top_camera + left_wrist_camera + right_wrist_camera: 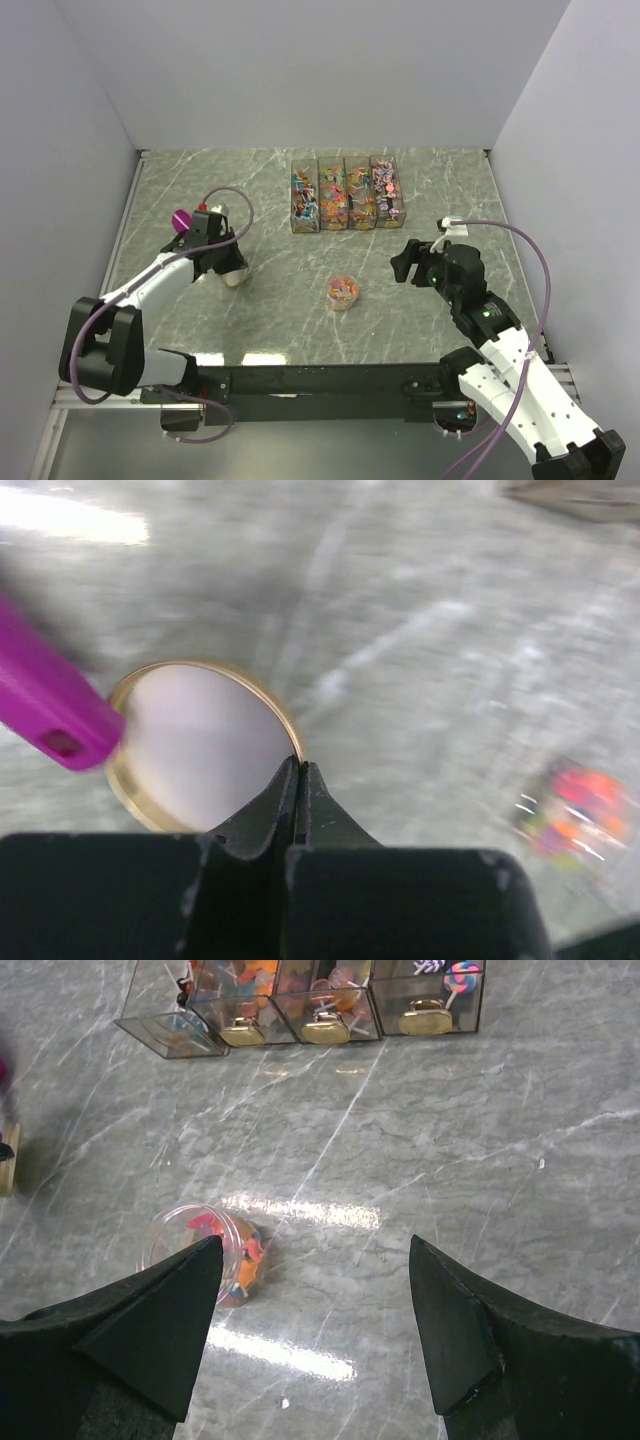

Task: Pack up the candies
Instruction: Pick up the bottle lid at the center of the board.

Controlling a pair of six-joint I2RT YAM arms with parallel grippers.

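Our jar [158,1235] holds candies [245,1252] but is uncapped. Left of it, our left gripper [301,770] pinches the lid [200,750] rim. To the jar's right, the right gripper [315,1245] gapes empty.

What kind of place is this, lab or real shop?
Most likely a lab test cell: plain white walls box in a marble-look table, two arms sit at its near edge, and the props look staged: clear candy boxes and a small jar.

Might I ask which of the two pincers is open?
The right pincer: its jaws stand wide apart, while the left pincer is shut on the lid.
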